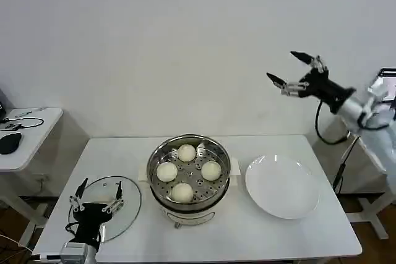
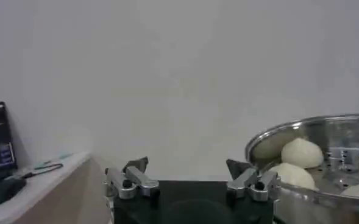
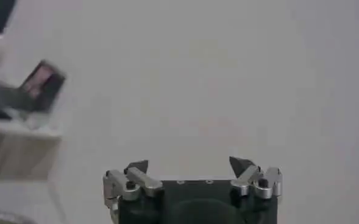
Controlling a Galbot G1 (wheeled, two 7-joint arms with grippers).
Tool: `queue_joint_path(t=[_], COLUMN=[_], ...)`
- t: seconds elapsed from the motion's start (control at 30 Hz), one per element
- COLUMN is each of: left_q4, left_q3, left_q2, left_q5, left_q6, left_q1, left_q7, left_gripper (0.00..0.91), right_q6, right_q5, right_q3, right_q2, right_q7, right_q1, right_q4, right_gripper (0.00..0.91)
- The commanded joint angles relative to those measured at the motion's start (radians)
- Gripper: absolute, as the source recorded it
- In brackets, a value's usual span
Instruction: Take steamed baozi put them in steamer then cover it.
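Four steamed baozi [image 1: 185,170] inside the steamer [image 1: 156,160], seated on its perforated tray in a rough diamond: one toward the wall [image 1: 185,41], one toward the robot, one on each flank, all apart from each other. Steamer itself standing at mid-table [image 1: 124,149] on a white base. To the steamer's left, lying flat on the tabletop, the cover [image 1: 127,205], its near part hidden under the left gripper [image 1: 99,196]. Left gripper hovering over that cover, jaws spread wide, nothing between them. Same gripper seen from the left wrist [image 2: 191,178]: fingers parted, the steamer's shiny rim [image 2: 270,137] just beside one fingertip, baozi [image 2: 302,153] visible over the rim. To the steamer's right, a white plate [image 1: 283,186], bare, close to the steamer but not touching. Right gripper [image 1: 288,71] raised high, up and to the right of the steamer, above the level of the plate and against the wall, jaws spread, holding nothing. From the right wrist, right gripper [image 3: 191,172] again open-fingered before the plain wall. Off to the steamer's far left, a small side table [image 1: 34,129] with a dark mouse [image 1: 9,143] and cables.
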Motion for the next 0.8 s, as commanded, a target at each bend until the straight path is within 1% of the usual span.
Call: queue_joint_path(t=[0.03, 0.07, 0.1, 0.17, 0.27, 0.33, 0.47, 0.57, 0.67, 0.73, 0.8], left_q4=[0.039, 0.047, 0.050, 0.056, 0.068, 0.078, 0.098, 0.130, 0.170, 0.216, 0.282], left_q3=[-0.008, -0.008, -0.007, -0.006, -0.009, -0.017, -0.025, -0.024, -0.024, -0.023, -0.034], left_q2=[0.019, 0.018, 0.017, 0.021, 0.030, 0.037, 0.055, 0.067, 0.084, 0.100, 0.127], left_q5=[0.141, 0.177, 0.198, 0.244, 0.269, 0.283, 0.310, 0.407, 0.540, 0.696, 0.836], left_q6=[-0.047, -0.054, -0.061, -0.082, -0.087, -0.088, -0.090, -0.106, -0.136, -0.155, -0.207], left_q1=[0.000, 0.000, 0.001, 0.006, 0.011, 0.012, 0.018, 0.021, 0.022, 0.012, -0.010], left_q7=[-0.033, -0.036, -0.037, -0.041, -0.049, -0.050, -0.054, -0.068, -0.101, -0.149, -0.190], left_gripper=[0.907, 0.907, 0.907, 0.907, 0.907, 0.907, 0.907, 0.907, 0.907, 0.907, 0.907], right_q6=[0.095, 0.106, 0.112, 0.164, 0.204, 0.228, 0.247, 0.243, 0.236, 0.226, 0.222], right_q5=[-0.096, -0.115, -0.123, -0.177, -0.202, -0.217, -0.229, -0.224, -0.208, -0.203, -0.204], right_q3=[0.363, 0.357, 0.348, 0.319, 0.300, 0.289, 0.281, 0.287, 0.304, 0.318, 0.330], right_q2=[0.373, 0.433, 0.453, 0.522, 0.600, 0.628, 0.642, 0.641, 0.633, 0.624, 0.611], right_q7=[0.112, 0.118, 0.123, 0.119, 0.102, 0.102, 0.089, 0.094, 0.095, 0.097, 0.104], right_q1=[-0.693, -0.734, -0.755, -0.857, -0.949, -0.983, -1.030, -1.032, -1.015, -1.005, -0.989], right_q4=[0.183, 0.181, 0.183, 0.181, 0.176, 0.164, 0.136, 0.131, 0.130, 0.131, 0.128], right_gripper=[0.907, 0.907, 0.907, 0.907, 0.907, 0.907, 0.907, 0.907, 0.907, 0.907, 0.907])
